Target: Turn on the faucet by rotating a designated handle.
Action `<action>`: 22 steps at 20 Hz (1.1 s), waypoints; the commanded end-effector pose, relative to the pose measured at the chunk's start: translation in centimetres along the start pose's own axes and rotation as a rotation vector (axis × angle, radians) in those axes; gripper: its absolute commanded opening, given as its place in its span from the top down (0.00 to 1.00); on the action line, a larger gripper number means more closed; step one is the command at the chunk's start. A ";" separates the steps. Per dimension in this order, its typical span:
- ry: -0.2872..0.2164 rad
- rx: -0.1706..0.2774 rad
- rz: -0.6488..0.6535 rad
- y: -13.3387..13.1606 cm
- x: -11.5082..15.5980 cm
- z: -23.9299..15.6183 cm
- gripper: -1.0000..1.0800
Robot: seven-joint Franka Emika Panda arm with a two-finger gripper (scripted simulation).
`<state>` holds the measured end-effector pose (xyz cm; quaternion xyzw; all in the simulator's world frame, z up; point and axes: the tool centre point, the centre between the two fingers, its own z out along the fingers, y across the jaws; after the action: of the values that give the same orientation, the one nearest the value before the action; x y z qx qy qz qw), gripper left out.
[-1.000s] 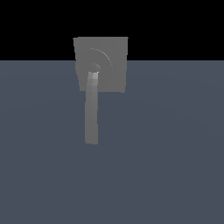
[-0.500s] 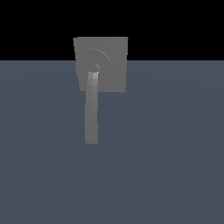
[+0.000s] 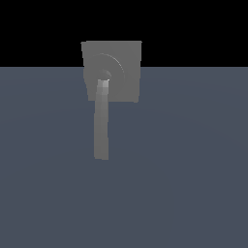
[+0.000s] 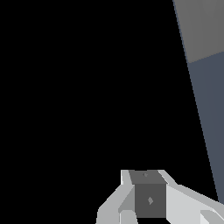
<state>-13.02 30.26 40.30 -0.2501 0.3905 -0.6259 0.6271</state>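
The faucet (image 3: 123, 63) is a matte grey square block with raised concentric rings, standing at the far edge of the floor in the exterior view. Its handle (image 3: 101, 126) is a long, slim, slightly curved grey bar that runs from the ring centre toward the camera, brightest near the pivot. No arm or gripper appears in the exterior view. In the wrist view my gripper (image 4: 145, 175) shows only as white finger bodies around a dark grey pad, against black. Nothing is seen between the fingers, and I cannot tell whether they are apart. A lighter grey patch (image 4: 202, 26) in that view may be the faucet block.
A flat blue-grey floor (image 3: 184, 169) fills the lower part of the exterior view, with black background behind the faucet. A strip of the same floor (image 4: 211, 113) shows in the wrist view.
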 end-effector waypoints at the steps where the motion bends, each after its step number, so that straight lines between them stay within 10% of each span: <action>1: -0.056 -0.047 -0.176 3.4 0.8 -1.3 1.00; 13: -0.307 -0.268 -1.016 17.9 10.7 -7.9 1.00; 22: -0.455 -0.407 -1.479 23.5 19.7 -12.0 1.00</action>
<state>-10.34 16.36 12.26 -0.6624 0.1086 -0.7363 0.0848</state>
